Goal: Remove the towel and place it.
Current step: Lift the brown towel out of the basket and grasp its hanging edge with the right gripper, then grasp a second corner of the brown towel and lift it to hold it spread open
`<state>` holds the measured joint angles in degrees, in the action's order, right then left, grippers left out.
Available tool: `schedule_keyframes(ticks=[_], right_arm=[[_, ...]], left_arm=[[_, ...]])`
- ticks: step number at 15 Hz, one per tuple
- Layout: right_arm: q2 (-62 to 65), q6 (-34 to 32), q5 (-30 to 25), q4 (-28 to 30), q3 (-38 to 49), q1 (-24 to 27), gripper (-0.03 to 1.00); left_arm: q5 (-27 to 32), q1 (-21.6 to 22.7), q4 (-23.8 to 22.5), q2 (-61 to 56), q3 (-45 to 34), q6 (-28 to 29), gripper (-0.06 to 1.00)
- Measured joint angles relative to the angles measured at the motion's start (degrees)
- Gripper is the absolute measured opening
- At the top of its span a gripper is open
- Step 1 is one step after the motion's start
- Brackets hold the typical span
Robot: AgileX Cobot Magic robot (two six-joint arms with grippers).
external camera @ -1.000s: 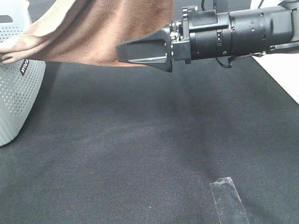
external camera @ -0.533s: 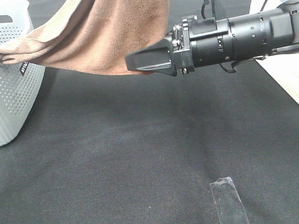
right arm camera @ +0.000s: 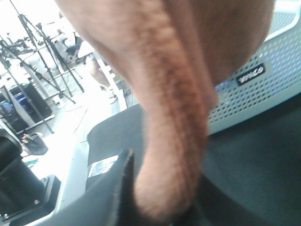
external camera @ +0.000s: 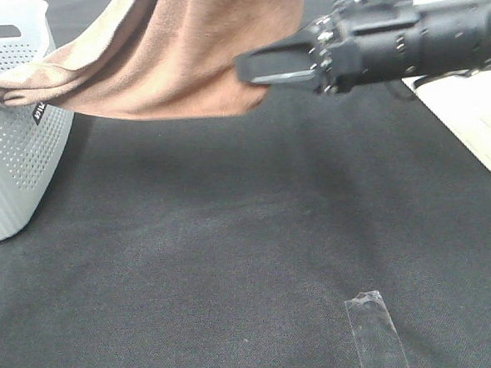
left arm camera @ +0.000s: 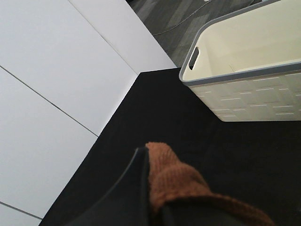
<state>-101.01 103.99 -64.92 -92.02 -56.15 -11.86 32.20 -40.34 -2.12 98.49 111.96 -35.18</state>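
Towel (external camera: 171,55): reddish-brown terry cloth, raised off the black table cover (external camera: 191,254). One end is draped over the rim of the perforated grey basket (external camera: 10,148); the rest sags in the air, out from that basket.

Left gripper (left arm camera: 153,193): jaws clamped tight on a bunched fold of the cloth. Its place relative to the grey basket cannot be told.

Right gripper (external camera: 263,66): reaches in level from the side opposite the grey basket, jaws pinched on the hanging lower edge. In the wrist view a thick fold is pressed against one of its fingers (right arm camera: 120,188), with the basket's perforated wall close behind.

Right arm (external camera: 420,40): black, lying across the space above the cover, away from the grey basket.

Cream basket (left arm camera: 244,89): open-topped, well apart from the grey basket, across the cover.

Tape strip (external camera: 376,334): clear, flat on the cover, well apart from the grey basket.
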Motion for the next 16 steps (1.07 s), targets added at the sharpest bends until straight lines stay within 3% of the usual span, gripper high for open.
schedule_keyframes(ticks=[3,7,10,12,13,16], right_arm=[[0.2,-1.2,0.3,1.8,0.0,0.5,0.03],[0.2,-4.1,0.6,3.8,0.0,0.5,0.01],[0.7,-13.3,4.3,3.6,0.0,0.5,0.01],[3.7,-20.0,9.1,6.6,-0.1,0.5,0.01],[8.7,-30.4,12.4,17.1,-3.4,0.5,0.01],[13.2,-53.2,11.0,41.3,-15.5,0.5,0.01]], left_arm=[[0.0,0.0,-0.1,0.0,0.0,1.5,0.00],[1.3,0.0,-0.1,0.0,0.0,2.1,0.00],[11.5,0.0,-1.7,0.0,0.0,2.2,0.00],[15.1,0.0,-3.8,0.0,0.0,3.6,0.00],[17.4,0.0,-9.0,0.0,0.0,7.0,0.00],[17.0,0.0,-12.3,0.0,0.0,8.9,0.00]])
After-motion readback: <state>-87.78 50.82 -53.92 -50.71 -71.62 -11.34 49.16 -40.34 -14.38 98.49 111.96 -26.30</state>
